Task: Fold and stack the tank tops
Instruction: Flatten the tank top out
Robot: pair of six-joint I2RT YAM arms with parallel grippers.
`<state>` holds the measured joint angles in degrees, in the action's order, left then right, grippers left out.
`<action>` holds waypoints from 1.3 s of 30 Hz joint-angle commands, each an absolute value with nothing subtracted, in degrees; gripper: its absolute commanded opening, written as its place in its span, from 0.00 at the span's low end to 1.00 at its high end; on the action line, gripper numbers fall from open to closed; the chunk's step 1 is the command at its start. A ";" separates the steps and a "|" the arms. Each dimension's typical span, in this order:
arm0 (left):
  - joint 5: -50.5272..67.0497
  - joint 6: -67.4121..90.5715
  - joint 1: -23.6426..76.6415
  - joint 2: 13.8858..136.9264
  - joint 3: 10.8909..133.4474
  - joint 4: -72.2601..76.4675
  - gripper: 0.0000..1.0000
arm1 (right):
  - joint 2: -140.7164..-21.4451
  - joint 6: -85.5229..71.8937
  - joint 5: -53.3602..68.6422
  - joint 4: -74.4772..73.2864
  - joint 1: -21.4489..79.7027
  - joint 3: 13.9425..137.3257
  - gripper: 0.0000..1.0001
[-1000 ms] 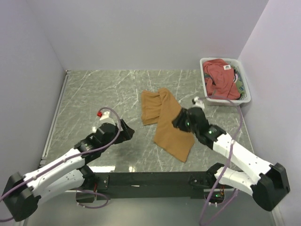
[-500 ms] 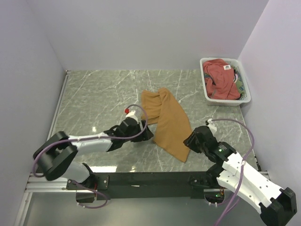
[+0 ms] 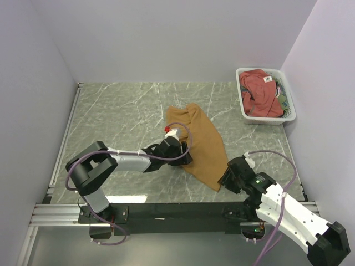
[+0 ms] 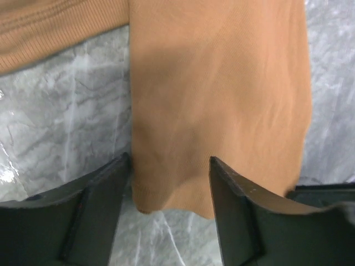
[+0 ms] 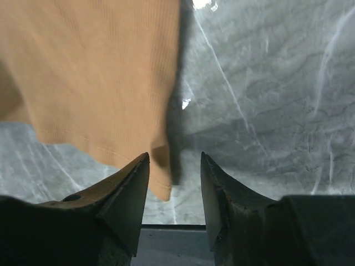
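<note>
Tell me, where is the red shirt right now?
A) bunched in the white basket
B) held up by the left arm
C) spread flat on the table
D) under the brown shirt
A: the rust-red tank top sits bunched in the white basket; only the tan tank top lies on the table.

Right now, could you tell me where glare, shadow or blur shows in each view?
Left wrist: the tan tank top looks slightly soft, with a shadow patch upper left. Right wrist: glare spots on the table, dark shadow beside the top's edge. Top external: sharp, evenly lit.
</note>
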<state>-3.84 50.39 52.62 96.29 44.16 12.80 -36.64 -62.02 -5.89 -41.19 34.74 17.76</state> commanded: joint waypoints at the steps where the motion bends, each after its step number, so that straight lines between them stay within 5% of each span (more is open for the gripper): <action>1: -6.06 49.40 53.09 98.35 45.96 11.78 0.64 | -36.74 -63.45 -4.75 -38.41 35.07 16.27 0.48; 3: -6.68 49.39 53.09 98.96 46.32 11.43 0.58 | -36.74 -63.46 -4.22 -36.23 35.07 15.39 0.43; 4: -6.85 49.39 53.09 99.14 46.49 11.34 0.47 | -37.00 -63.37 -4.39 -35.69 35.16 15.21 0.42; 10: -10.53 48.34 53.09 98.01 48.78 6.87 0.01 | -40.51 -60.56 -6.94 -32.52 35.16 21.77 0.00; 25: -30.32 42.28 50.89 63.47 68.37 -21.00 0.01 | -55.02 -39.64 -12.48 -39.90 35.07 75.90 0.00; 39: -32.09 38.76 46.16 62.22 76.64 -23.04 0.01 | -65.03 -30.07 -7.68 -37.71 30.16 92.62 0.00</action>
